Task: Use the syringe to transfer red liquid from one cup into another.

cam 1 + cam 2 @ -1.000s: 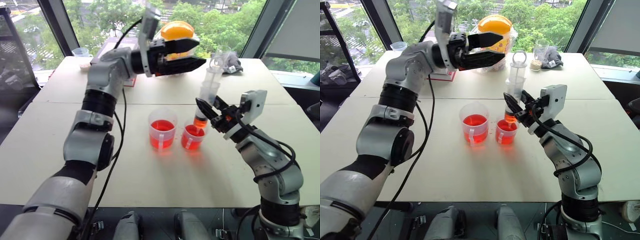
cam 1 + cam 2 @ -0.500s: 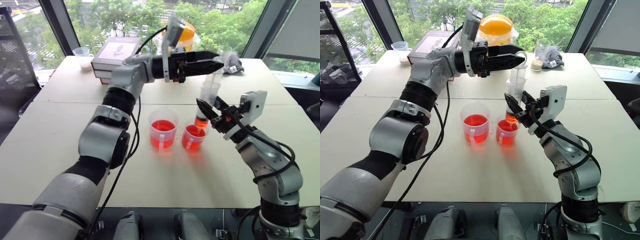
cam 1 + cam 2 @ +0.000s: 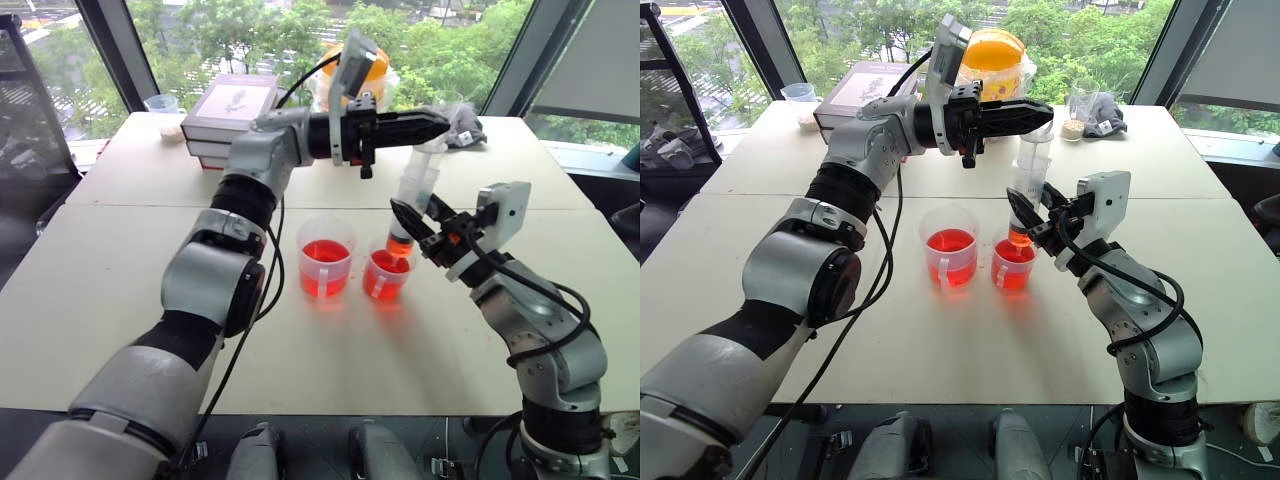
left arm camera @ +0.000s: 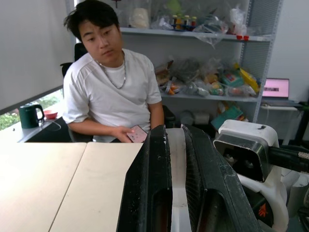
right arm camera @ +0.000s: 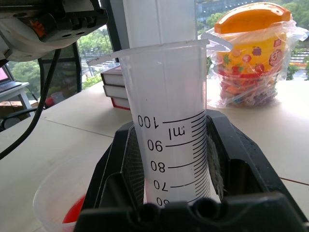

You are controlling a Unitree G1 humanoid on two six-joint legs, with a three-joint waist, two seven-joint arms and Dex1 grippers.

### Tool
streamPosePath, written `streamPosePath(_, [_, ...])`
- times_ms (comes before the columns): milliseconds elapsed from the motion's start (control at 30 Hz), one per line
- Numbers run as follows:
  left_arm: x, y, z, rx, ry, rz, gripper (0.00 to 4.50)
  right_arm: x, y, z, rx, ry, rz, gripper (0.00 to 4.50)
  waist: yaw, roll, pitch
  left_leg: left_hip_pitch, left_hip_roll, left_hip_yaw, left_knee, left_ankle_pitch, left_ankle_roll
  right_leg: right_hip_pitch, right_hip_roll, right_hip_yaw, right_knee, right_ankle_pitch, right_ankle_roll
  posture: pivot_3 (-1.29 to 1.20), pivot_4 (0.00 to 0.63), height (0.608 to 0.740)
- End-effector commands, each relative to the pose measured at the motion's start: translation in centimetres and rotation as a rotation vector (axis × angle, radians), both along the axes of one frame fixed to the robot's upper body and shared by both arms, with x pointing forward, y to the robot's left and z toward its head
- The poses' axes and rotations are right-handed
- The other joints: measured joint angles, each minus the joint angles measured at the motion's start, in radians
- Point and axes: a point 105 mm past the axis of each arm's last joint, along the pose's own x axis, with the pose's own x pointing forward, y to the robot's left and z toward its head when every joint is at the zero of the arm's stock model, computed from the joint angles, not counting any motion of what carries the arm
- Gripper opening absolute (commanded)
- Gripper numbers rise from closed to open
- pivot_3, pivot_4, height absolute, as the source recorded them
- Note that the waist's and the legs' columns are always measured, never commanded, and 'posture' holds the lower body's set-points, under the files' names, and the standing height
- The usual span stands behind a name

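The syringe (image 3: pixel 416 186) stands upright, its orange-red tip over the shorter cup (image 3: pixel 386 275). My right gripper (image 3: pixel 411 222) is shut on the syringe's lower barrel (image 5: pixel 169 125). My left gripper (image 3: pixel 436 121) reaches in level from the left and is shut on the white plunger (image 4: pixel 176 159) at the syringe's top. The taller cup (image 3: pixel 325 258) stands just left of the shorter one. Both hold red liquid (image 3: pixel 951 243), and some shows at the bottom of the barrel.
At the table's far side lie a stack of books (image 3: pixel 229 108), an orange-lidded jar in a bag (image 3: pixel 997 55), a small cup with beige grains (image 3: pixel 1073 113) and a small clear cup (image 3: pixel 160 103). A person (image 4: pixel 113 92) sits behind a table.
My left gripper has swung to the right over the syringe and shut on the plunger's top. The right gripper, syringe and cups have stayed put.
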Motion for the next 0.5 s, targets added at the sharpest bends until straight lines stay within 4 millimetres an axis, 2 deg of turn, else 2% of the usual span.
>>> streamPosePath(33, [-0.3, -0.5, -0.7, 0.044, -0.033, -0.013, 0.04, -1.4, 0.5, 3.4, 0.005, -0.134, 0.028, 1.37, 0.000, 0.000, 0.000, 0.000, 0.000, 0.000, 0.000, 0.000, 0.000, 0.000, 0.000, 0.000, 0.000, 0.000, 0.000, 0.00, 0.150, 0.740])
streamPosePath(500, [-0.5, -0.6, -3.9, 0.109, -0.004, -0.028, 0.04, -2.4, 0.3, 6.5, 0.051, -0.189, 0.039, 1.37, 0.001, 0.000, 0.000, 0.000, 0.000, 0.000, 0.000, 0.000, 0.000, 0.000, 0.000, 0.000, 0.000, 0.000, 0.000, 0.00, 0.150, 0.740])
